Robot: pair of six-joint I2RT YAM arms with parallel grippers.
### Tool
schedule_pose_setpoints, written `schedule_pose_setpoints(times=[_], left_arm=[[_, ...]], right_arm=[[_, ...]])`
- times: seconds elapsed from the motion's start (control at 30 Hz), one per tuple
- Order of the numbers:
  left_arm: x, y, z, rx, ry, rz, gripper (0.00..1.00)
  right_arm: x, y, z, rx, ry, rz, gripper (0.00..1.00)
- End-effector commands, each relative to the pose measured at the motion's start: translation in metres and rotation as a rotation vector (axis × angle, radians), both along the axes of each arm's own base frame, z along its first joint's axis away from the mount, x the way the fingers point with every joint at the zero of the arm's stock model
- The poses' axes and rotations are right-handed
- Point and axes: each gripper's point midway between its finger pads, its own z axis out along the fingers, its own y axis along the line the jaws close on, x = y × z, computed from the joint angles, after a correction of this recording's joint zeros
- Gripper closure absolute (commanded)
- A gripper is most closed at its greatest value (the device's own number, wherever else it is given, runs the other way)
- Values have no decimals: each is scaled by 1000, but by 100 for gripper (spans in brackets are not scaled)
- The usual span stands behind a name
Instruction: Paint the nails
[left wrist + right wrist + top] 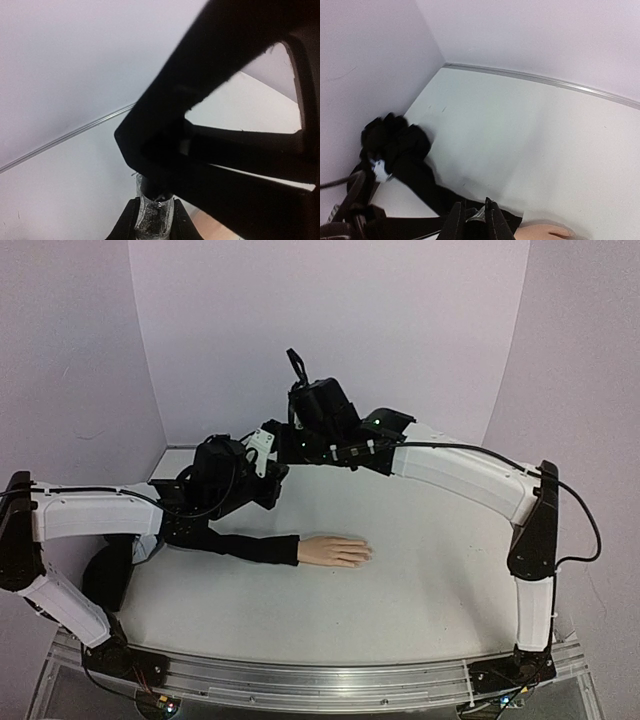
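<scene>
now, left gripper [154, 214] clamps glass bottle [151, 226]; right gripper [475, 212] pinches its cap [150, 189]

Mannequin hand [335, 551] on table [430, 585] centre, sleeve [245, 544] lying to its left

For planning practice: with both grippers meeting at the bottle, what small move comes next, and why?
Probably the right gripper should twist the cap off: the left gripper clamps the bottle, the right seems shut on its cap; the mannequin hand lies apart.
</scene>
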Motion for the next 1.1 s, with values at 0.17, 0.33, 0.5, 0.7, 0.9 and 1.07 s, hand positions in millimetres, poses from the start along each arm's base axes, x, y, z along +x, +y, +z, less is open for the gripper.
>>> schedule_pose_setpoints(times=[0.17,0.33,0.5,0.7,0.9,1.07], left_arm=[[-17,6,93,-304,-121,-75,100],[-55,-1,67,-267,17,-254,100],[-109,-13,69,-283,124,-559,100],[-177,-21,97,-344,199,-961,100],[-203,-26,109,-366,270,-1148,100],[-207,-27,111,-378,285,-1192,100]], right_arm=[[-58,-7,20,-35,89,115,61],[-78,-42,52,-38,36,297,27],[-145,-55,58,-45,-55,788,16],[-169,-71,90,102,-144,1030,26],[-188,-59,112,217,-117,1195,41],[-193,-48,113,261,-79,1257,53]])
